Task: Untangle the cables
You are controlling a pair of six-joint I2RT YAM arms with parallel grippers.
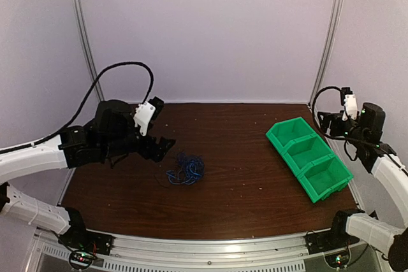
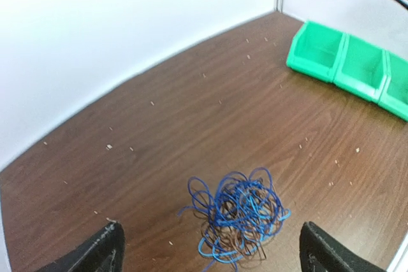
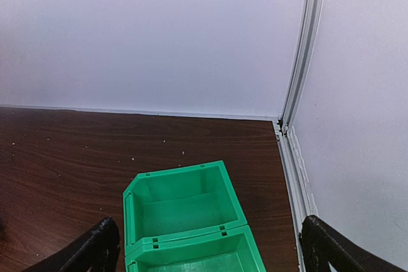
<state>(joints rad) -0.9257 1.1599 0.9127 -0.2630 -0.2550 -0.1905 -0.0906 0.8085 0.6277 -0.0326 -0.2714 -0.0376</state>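
Observation:
The cables (image 1: 186, 170) lie in one tangled clump of bright blue and dark thin wires on the brown table, left of centre. In the left wrist view the clump (image 2: 239, 211) sits on the table just ahead of and between my spread fingertips. My left gripper (image 1: 162, 146) is open and empty, hovering above the table just left of the clump, and shows in its own view (image 2: 213, 253) too. My right gripper (image 1: 328, 122) is open and empty, raised at the far right above the bins, and shows in its own view (image 3: 210, 246) too.
A row of three joined green bins (image 1: 309, 157) stands on the right of the table, empty as far as I can see; it also shows in the left wrist view (image 2: 347, 62) and the right wrist view (image 3: 185, 214). White walls and metal posts (image 3: 299, 49) close the back and sides.

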